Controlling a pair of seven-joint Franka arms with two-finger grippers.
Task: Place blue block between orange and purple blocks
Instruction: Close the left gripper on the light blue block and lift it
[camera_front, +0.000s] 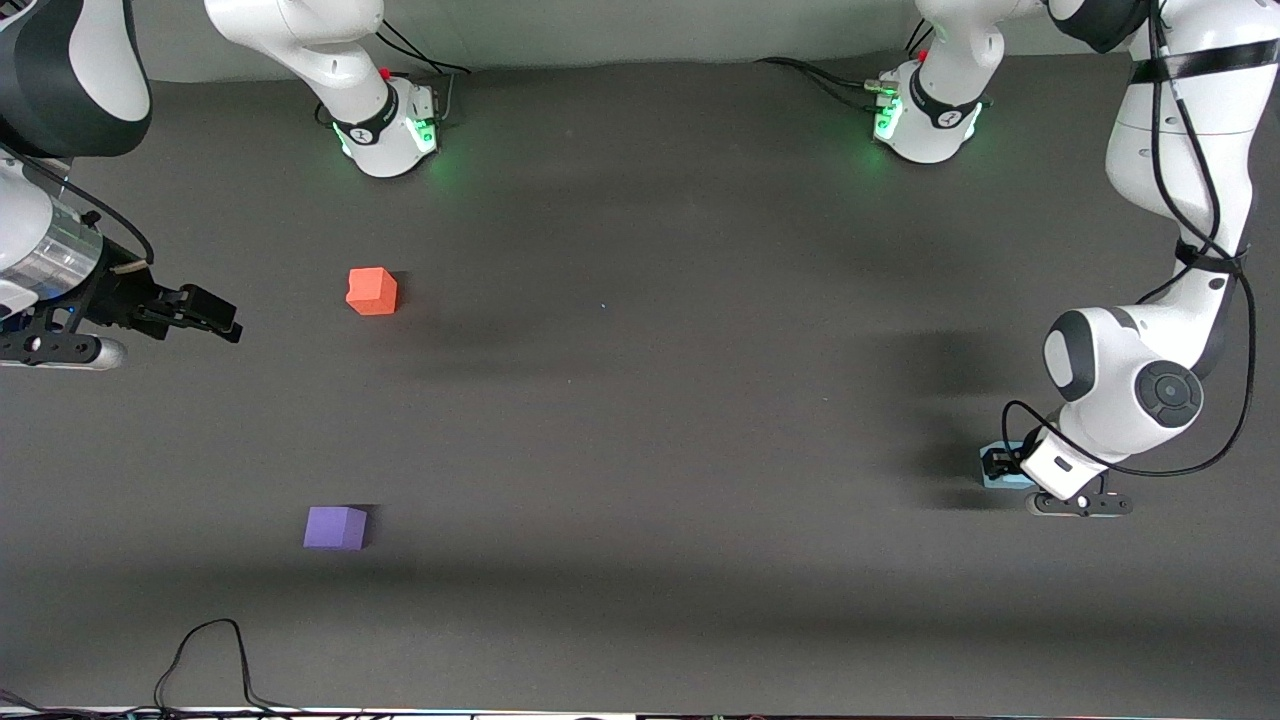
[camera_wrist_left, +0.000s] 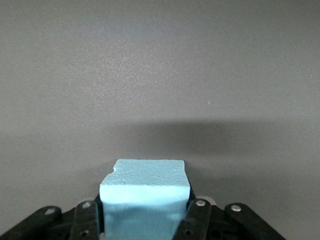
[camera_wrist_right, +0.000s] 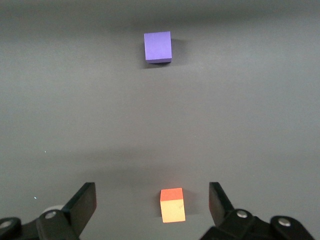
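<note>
The pale blue block (camera_wrist_left: 145, 187) sits between the fingers of my left gripper (camera_wrist_left: 145, 206), which are shut against its sides. In the front view the left gripper (camera_front: 998, 466) is low at the left arm's end of the table, and only a bit of the blue block (camera_front: 1010, 481) shows under the hand. The orange block (camera_front: 372, 291) and the purple block (camera_front: 336, 527) lie apart toward the right arm's end, the purple one nearer the front camera. My right gripper (camera_front: 212, 316) is open and empty in the air beside the orange block (camera_wrist_right: 172, 205); its wrist view also shows the purple block (camera_wrist_right: 158, 46).
The dark grey table mat (camera_front: 640, 420) stretches wide between the blue block and the other two blocks. A black cable (camera_front: 205, 655) loops at the table's front edge near the purple block. The arm bases stand along the table's back edge.
</note>
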